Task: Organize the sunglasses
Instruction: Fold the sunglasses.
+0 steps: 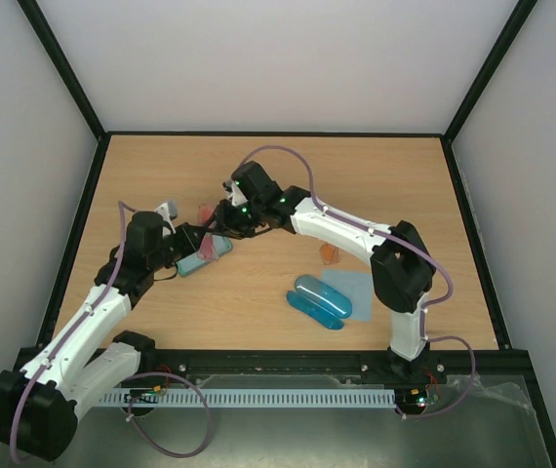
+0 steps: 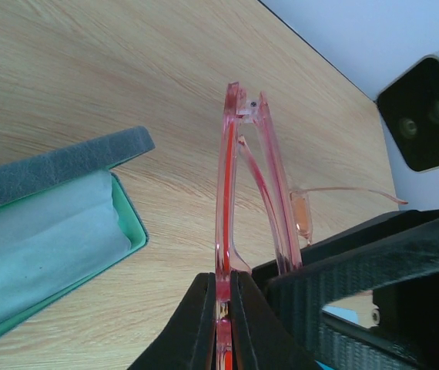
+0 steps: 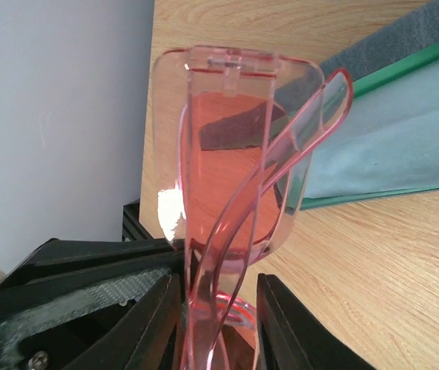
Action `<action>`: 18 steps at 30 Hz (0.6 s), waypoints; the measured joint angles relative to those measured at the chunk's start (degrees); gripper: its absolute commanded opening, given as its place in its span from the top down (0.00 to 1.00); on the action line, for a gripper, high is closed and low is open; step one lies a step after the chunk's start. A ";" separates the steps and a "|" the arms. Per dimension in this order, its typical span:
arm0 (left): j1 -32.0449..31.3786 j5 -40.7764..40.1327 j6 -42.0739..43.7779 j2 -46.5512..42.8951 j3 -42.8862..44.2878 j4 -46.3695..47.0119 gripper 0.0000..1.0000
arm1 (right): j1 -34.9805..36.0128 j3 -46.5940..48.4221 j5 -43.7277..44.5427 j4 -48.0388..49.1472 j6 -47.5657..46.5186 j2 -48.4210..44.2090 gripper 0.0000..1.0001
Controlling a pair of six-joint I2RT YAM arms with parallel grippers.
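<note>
We logged the left gripper point(image 2: 223, 287) clamped on the red-pink sunglasses point(image 2: 221, 193), which were translucent and thin-framed, above the counter point(image 2: 88, 69) beside the green case point(image 2: 136, 231). The right gripper point(image 3: 219, 291) straddled them, partly open.

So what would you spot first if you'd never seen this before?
The pink sunglasses, held up in the air left of the table's middle. The left claw pinches their frame, and the right claw sits around them from the other side. Right beside them lies an open green case.
</note>
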 measured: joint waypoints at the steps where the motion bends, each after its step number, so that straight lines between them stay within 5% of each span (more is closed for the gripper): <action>1: 0.00 0.11 -0.09 0.00 0.00 0.02 0.98 | 0.00 0.00 -0.02 0.04 0.00 0.24 0.76; 6: 0.00 0.42 -0.42 0.39 0.00 -0.07 0.90 | 0.04 0.04 -0.33 0.94 0.35 0.94 0.94; 13: 0.24 -0.35 -0.15 0.61 0.35 -1.92 0.64 | -0.07 0.04 0.50 0.90 0.79 0.96 0.99; 18: 0.76 -0.42 0.13 0.17 2.71 -3.67 0.60 | -1.29 0.02 1.46 0.81 0.55 0.96 0.99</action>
